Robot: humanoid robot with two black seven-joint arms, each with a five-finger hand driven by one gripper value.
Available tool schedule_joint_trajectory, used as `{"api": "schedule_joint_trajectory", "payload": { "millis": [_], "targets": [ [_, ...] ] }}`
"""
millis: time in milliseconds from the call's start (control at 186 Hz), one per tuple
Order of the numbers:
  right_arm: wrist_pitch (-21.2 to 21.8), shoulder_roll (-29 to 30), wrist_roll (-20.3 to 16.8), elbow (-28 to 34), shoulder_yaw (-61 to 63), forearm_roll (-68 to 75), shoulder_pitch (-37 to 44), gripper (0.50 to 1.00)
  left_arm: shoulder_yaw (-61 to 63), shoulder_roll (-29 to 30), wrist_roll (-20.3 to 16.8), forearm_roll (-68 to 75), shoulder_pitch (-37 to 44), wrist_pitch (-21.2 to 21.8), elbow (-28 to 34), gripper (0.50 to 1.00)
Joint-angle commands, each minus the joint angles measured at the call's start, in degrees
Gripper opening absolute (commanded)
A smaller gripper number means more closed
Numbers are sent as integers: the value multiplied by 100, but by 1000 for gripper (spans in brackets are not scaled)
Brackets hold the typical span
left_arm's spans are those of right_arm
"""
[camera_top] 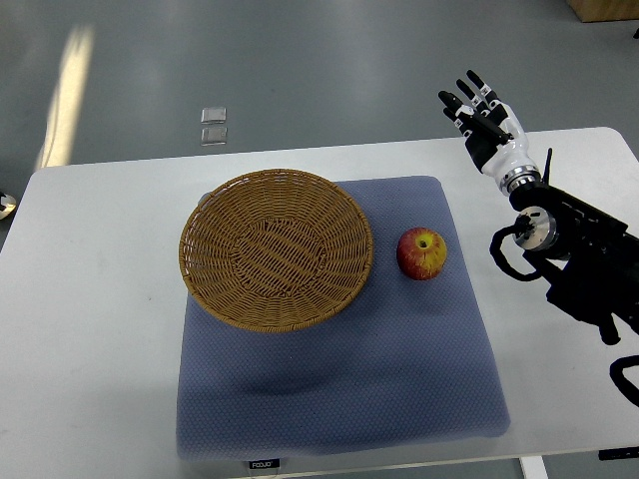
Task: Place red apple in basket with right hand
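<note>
Looking down steeply in the top view, we see a white desk (90,329) filling most of the frame, with grey floor along the upper edge. A blue-grey mat (399,399) lies across the middle of the desk, reaching from just above centre down to the lower edge.

On the upper left part of the mat sits a round woven basket (275,248), light brown, upright, with nothing inside it. Its left rim hangs slightly past the mat's left edge.

To the right of the basket, near the centre of the frame, rests the red apple (421,253). It shows red skin with a yellow patch around the stem hollow, which faces up. It stands on the mat, just beside the basket's right rim but apart from it.

At the upper right of the frame we find the right hand (486,125), white and black, its dark arm entering from the right edge. The fingers (473,85) are spread wide and point toward the upper left, holding nothing. The hand sits well apart from the apple, over the desk's far edge.

On the floor in the upper left, 2 small pale squares (213,125) lie one above the other.
</note>
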Motion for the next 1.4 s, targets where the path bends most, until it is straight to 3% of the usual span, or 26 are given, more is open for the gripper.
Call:
{"api": "schedule_joint_trajectory", "payload": {
  "millis": [0,1392],
  "targets": [
    [1,-1,4,2,0,0,5,921,-16,0,-1,-5,9,8,3,1000],
    [10,-344,-13,55,158,-62,23,921,2,0,-9,-14,9,17,3,1000]
  ]
}}
